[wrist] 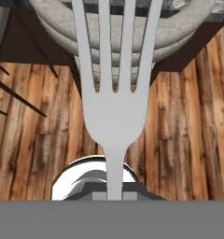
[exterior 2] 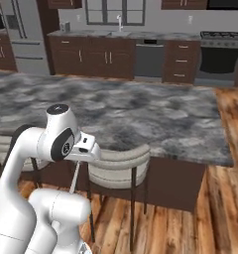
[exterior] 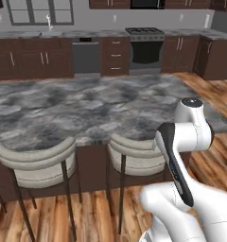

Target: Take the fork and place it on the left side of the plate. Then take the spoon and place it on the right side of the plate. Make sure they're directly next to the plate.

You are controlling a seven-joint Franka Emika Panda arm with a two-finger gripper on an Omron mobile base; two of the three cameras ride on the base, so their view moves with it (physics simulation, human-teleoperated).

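We pinch the fork by its thin handle in our gripper, and it seems light, stiff and slippery, so we hold tight.

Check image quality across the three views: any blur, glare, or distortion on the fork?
Hand view: fork looms huge and close, edges crisp, flatly lit, no glare; tines cut off at the top. Right base view: it's just a thin pale sliver below the gripper. Left base view: soft, low detail on the marble counter, no harsh shadows.

Marble island, two stools
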